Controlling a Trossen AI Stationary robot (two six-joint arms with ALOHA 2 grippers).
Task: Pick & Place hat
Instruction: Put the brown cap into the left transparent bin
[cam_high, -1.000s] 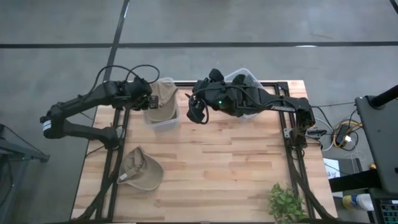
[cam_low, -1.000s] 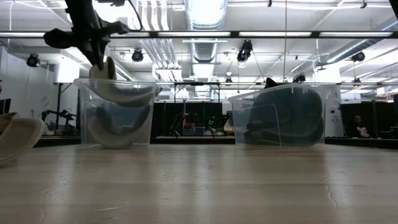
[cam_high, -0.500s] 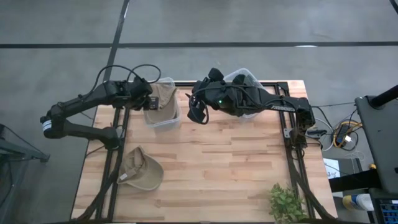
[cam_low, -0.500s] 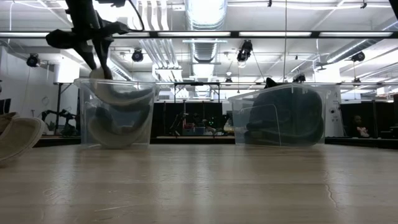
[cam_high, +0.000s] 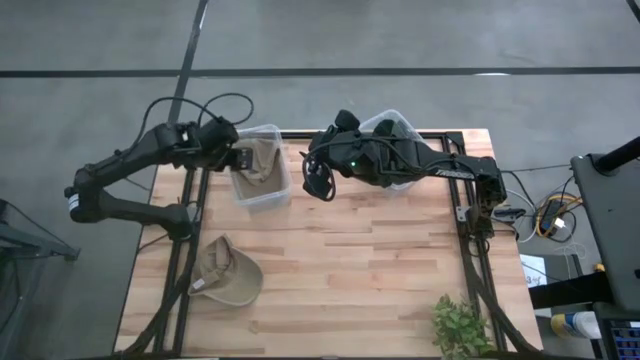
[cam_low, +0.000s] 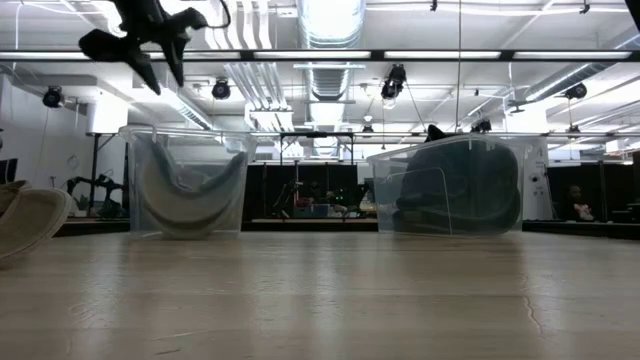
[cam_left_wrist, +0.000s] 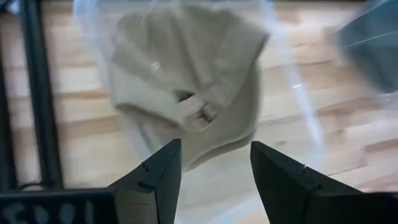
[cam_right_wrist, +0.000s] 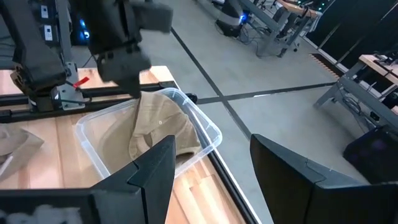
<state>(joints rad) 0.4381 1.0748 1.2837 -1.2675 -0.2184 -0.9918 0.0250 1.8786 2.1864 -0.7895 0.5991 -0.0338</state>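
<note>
A tan hat (cam_left_wrist: 186, 93) lies inside the clear left bin (cam_high: 262, 170), resting on the bin's bottom (cam_low: 185, 200). My left gripper (cam_left_wrist: 214, 180) hangs open above that bin's left rim (cam_low: 150, 55), with nothing between its fingers. A second tan hat (cam_high: 226, 272) lies on the table near the left edge, also seen low at the picture's side (cam_low: 30, 222). My right gripper (cam_high: 318, 182) waits open over the table between the two bins; its wrist view shows the left bin and hat (cam_right_wrist: 155, 127).
A second clear bin (cam_high: 392, 140) holding a dark hat (cam_low: 455, 190) stands at the far middle, under my right arm. A green plant (cam_high: 462, 326) sits at the near right corner. Bare wooden table lies in the near middle.
My left gripper has opened and let go of the tan hat, which has dropped from the bin's rim down into the bin. The gripper has then risen clear above the bin.
</note>
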